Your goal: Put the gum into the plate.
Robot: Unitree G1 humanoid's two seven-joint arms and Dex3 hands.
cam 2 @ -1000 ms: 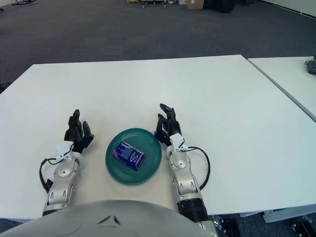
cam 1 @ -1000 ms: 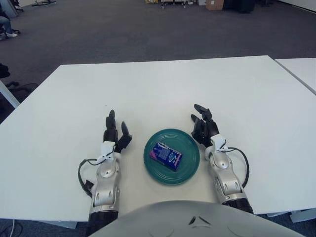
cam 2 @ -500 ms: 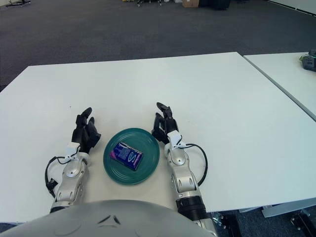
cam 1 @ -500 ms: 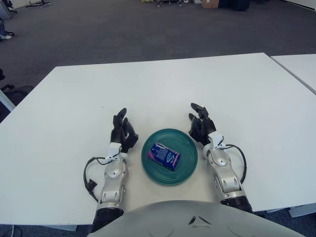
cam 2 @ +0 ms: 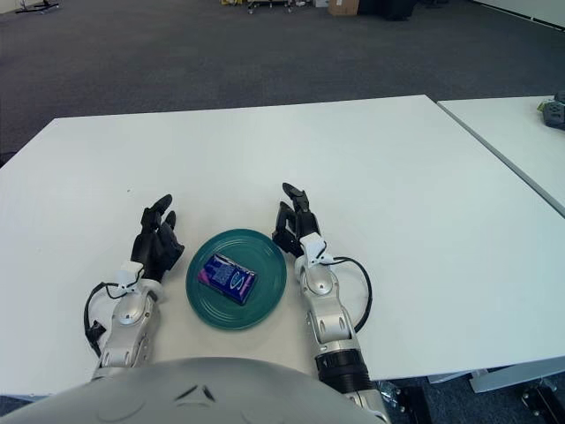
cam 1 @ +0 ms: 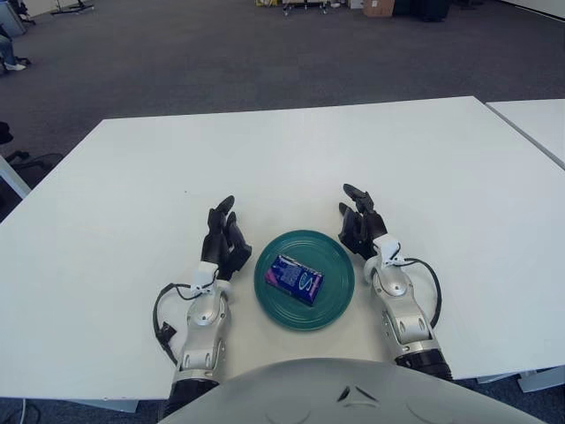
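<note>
- The gum [cam 1: 296,279], a small blue packet with a purple edge, lies flat inside the teal plate [cam 1: 339,296], near its middle and turned at a slant; no finger touches it.
- The plate sits on the white counter [cam 1: 291,159], near the edge closest to the robot, between the two hands.
- The left hand [cam 1: 224,243] shows just left of the plate, near its rim but apart from it. Its dark fingers [cam 1: 221,212] point away from the robot, loosely extended and close together, holding nothing.
- The right hand [cam 1: 360,228] shows just beside the plate's upper right rim. Its fingers [cam 1: 354,191] are relaxed and slightly bent, empty as well.
- Against the picture from a second ago, the left hand has shifted right, toward the plate, and its fingers have drawn closer together; half a second ago it was already almost where it is now.
- The right hand has barely changed place across the three moments.
- The gum and plate keep the same pose relative to each other; the small drift of the whole scene matches a slight head movement.
</note>
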